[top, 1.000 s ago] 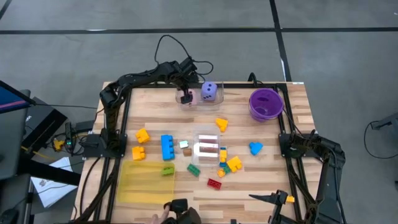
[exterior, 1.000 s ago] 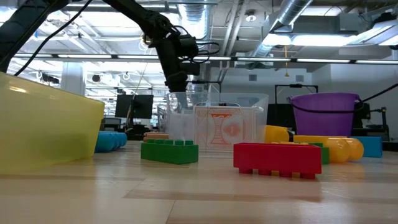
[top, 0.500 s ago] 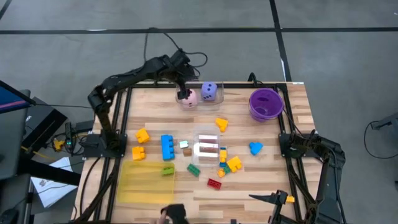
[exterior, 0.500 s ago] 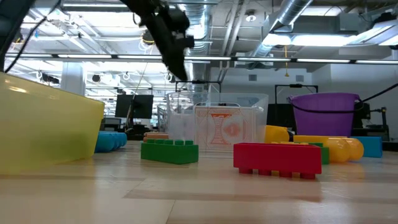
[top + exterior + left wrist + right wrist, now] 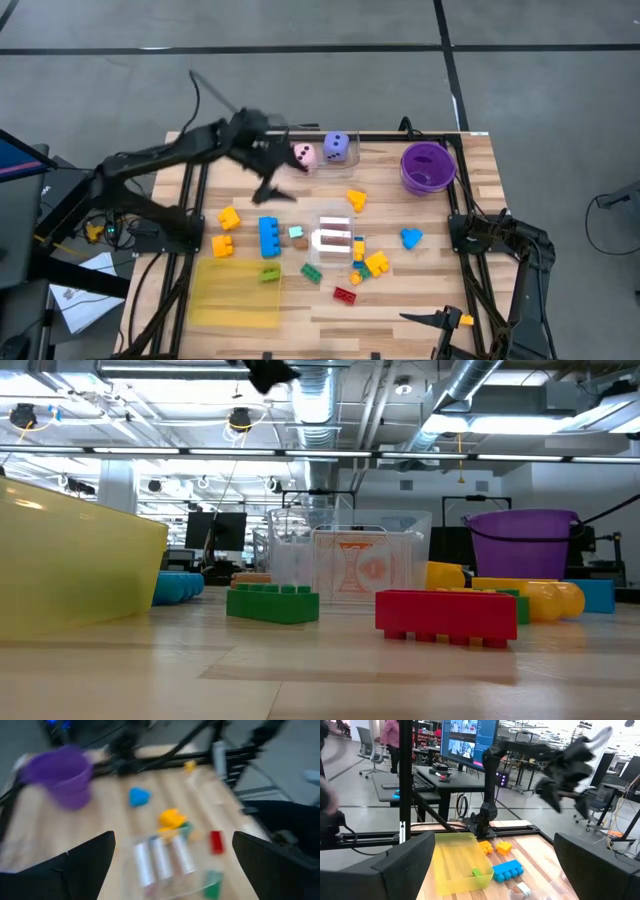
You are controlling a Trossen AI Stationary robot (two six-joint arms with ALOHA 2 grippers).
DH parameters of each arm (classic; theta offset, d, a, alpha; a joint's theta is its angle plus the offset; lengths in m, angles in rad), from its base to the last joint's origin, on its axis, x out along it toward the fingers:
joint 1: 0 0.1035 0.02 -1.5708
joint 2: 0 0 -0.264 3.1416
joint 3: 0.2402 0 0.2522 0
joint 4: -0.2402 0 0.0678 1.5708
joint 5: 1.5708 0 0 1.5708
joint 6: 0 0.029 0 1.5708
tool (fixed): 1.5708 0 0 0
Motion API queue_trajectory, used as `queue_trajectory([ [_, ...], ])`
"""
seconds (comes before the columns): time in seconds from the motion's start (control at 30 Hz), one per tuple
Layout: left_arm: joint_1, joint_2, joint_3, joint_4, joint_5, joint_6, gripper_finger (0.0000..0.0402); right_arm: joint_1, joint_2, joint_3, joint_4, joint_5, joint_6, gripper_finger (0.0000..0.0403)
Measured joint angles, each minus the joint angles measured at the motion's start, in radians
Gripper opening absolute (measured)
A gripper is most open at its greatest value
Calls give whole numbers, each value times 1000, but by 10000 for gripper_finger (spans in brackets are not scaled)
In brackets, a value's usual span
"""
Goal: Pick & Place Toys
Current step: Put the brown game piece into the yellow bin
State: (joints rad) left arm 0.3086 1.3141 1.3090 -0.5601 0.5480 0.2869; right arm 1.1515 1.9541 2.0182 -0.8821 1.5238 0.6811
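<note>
**Left arm up in the air, toys all over the table**

No readable brands or labels anywhere, the red print on the small playing cards (image 5: 362, 570) inside the clear plastic box (image 5: 334, 236) mid-table is just a pattern as far as I can tell.

The left gripper (image 5: 268, 183) hangs blurred above the far-left part of the table, fingers spread wide, nothing in them. The right gripper (image 5: 432, 319) is parked above the near-right part of the table, fingers apart and empty too.

Toys: pink dotted die (image 5: 301, 154) and purple dotted die (image 5: 337, 147) sit side by side at the far edge, in what looks like a clear tray. Blue plastic brick (image 5: 268, 236) and two orange bricks (image 5: 227, 218) are on the left. Yellow shape (image 5: 356, 199) is mid-table, blue shape (image 5: 410, 238) on the right. Green brick (image 5: 311, 271), red brick (image 5: 345, 294) and a small yellow-and-blue pile (image 5: 370, 264) sit near the box's near side.

Yellow translucent tray (image 5: 236, 292) fills the near-left corner with another green brick (image 5: 270, 274) at its far-right edge. Purple round bowl (image 5: 427, 165) is far right.

Open wood (image 5: 420, 290): near-right stretch, and the strip between the dice and the box.
</note>
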Motion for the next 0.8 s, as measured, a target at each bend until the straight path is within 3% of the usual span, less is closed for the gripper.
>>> queue_trajectory([
  [0.33, -431, -245, -360, 453, 1, -12, 400, -3, 0, 0, 0, 2, 0, 400],
  [0.43, -561, -267, -478, 633, -79, -9, 400, -3, 0, 0, 0, 2, 0, 400],
  [0.6, -705, -266, -583, 791, -465, 48, 400, -3, 0, 0, 5, 2, 1, 400],
  [0.8, -767, -265, -607, 782, -1092, 47, 399, -3, 0, 0, 7, 1, 1, 400],
])
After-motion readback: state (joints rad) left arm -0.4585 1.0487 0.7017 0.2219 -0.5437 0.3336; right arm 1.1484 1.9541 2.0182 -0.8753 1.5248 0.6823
